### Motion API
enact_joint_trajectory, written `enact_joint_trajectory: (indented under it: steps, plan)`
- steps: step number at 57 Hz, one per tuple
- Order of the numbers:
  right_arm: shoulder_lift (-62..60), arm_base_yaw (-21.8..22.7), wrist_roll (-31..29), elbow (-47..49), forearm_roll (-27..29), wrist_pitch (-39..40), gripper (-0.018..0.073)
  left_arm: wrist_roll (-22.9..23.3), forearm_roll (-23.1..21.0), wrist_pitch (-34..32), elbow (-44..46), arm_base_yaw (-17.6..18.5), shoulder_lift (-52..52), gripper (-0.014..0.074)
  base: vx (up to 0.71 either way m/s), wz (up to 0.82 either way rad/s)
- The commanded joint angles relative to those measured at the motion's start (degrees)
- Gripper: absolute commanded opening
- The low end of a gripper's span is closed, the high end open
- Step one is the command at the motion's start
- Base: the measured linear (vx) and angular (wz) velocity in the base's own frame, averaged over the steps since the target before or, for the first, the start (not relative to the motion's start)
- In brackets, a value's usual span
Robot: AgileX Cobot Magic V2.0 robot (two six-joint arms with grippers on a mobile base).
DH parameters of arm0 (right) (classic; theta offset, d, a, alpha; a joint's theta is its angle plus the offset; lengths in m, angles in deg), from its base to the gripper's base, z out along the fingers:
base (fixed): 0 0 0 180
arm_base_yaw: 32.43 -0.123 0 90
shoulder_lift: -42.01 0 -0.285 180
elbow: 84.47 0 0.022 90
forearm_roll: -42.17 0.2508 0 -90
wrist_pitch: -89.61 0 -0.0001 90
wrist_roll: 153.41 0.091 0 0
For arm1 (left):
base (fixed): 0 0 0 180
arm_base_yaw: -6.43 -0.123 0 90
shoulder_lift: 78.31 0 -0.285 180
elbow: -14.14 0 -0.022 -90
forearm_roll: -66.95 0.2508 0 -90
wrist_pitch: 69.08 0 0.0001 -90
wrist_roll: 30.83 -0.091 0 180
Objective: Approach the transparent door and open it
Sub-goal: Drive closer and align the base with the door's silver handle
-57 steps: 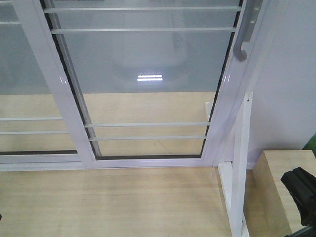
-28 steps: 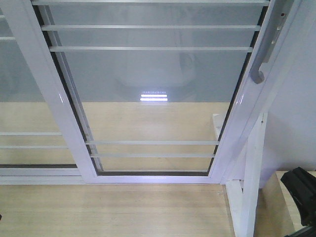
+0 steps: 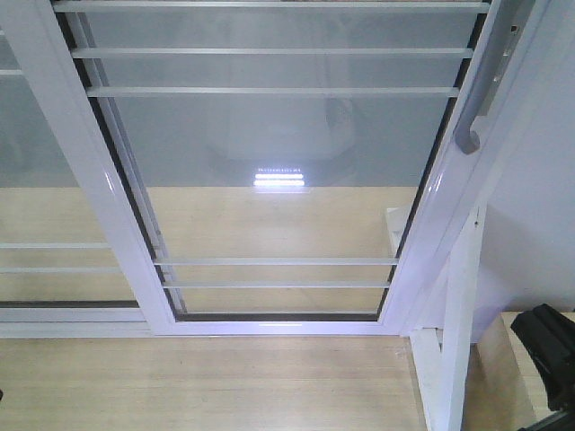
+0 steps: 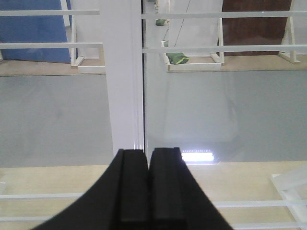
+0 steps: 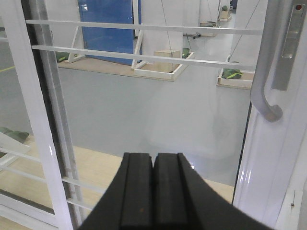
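At the near edge, left gripper point(image 4: 147, 158): fingers pressed flat together, nothing between them, touching nothing.
Its arm pose: held level, pointing straight at the glass, lined up with the white post point(image 4: 123, 86) where the two panels overlap.
Alongside, right gripper point(image 5: 153, 160): also closed tight on nothing, clear of the glass and frame.
Its arm pose: level, aimed at the pane left of the handle and below the handle's lower end.
Underfoot, wood floor point(image 3: 207, 386): pale boards run up to the bottom rail.
Straight ahead, transparent door point(image 3: 278, 144): fills the middle of the front view, with thin white bars crossing it high and low.
On its right stile, pull handle point(image 5: 264, 72): curved grey tube, untouched, up and right of the right gripper.
To the left, handle-less panel point(image 3: 36, 197): partly overlapped by the door.
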Motion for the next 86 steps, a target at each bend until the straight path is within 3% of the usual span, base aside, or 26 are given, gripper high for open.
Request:
enact_joint_trajectory:
  steps: [1,40,52,59,63,73,86]
  plan:
    - [-0.9,0.3,-0.2,-0.3,-0.3,4.8,-0.0005,0.0,-0.5,-4.6,-0.8,0.3,-0.3,0.0003,0.00,0.00]
    - [-0.9,0.3,-0.2,-0.3,-0.5,6.7,-0.0005,0.0,-0.5,-5.2,-0.8,0.3,-0.3,0.0003,0.00,0.00]
    - [-0.9,0.3,-0.2,-0.1,-0.5,16.5,-0.0005,0.0,-1.1,-15.3,-0.7,0.3,-0.3,0.0003,0.00,0.00]
    - [-0.9,0.3,-0.6,0.8,-0.5,18.2,-0.0005,5.0,-3.2,-20.6,0.2,0.3,-0.3,0.0003,0.00,0.00]
    - [-0.8,0.3,-0.6,2.6,-0.5,16.7,-0.0005,6.9,-4.0,-21.0,1.6,0.3,-0.3,0.0003,0.00,0.00]
    - [5.0,0.3,-0.6,12.4,-1.2,7.3,-0.0005,6.8,-3.7,-18.8,8.1,0.3,4.0,0.0003,0.00,0.00]
    - [23.8,0.3,-0.4,29.3,-6.6,3.0,-0.0005,6.6,-3.4,-20.8,19.9,0.3,24.0,0.0003,0.00,0.00]
